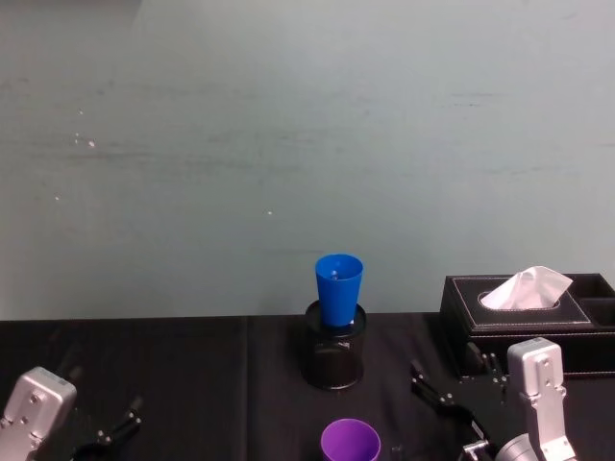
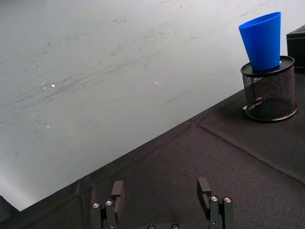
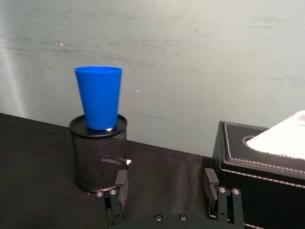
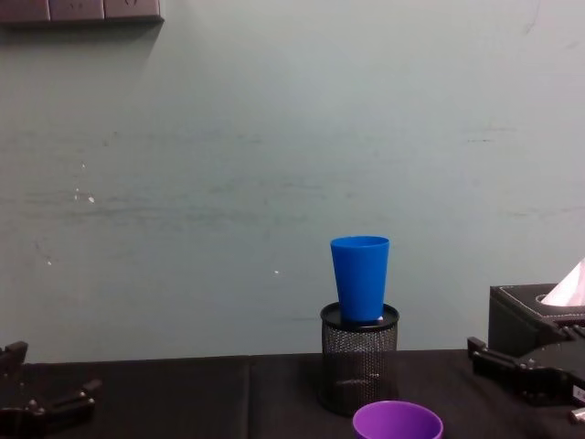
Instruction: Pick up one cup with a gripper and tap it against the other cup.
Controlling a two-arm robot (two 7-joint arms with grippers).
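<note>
The blue cup (image 1: 338,288) (image 4: 359,277) stands upright with its base on the flat, closed end of an upside-down black wire-mesh pen holder (image 1: 335,360) at the table's middle back. The purple cup (image 1: 351,442) (image 4: 398,421) stands upright nearer to me, just in front of the holder. My right gripper (image 1: 461,386) (image 3: 166,179) hovers low to the right of the purple cup, open and holding nothing, pointed toward the holder and the blue cup (image 3: 99,98). My left gripper (image 1: 110,432) (image 2: 161,188) sits low at the left, open with nothing in it, far from both cups.
A black tissue box (image 1: 524,322) (image 3: 257,167) with a white tissue stands at the back right, close beside my right gripper. A black cloth (image 2: 200,157) covers the table. A pale green wall rises just behind the holder.
</note>
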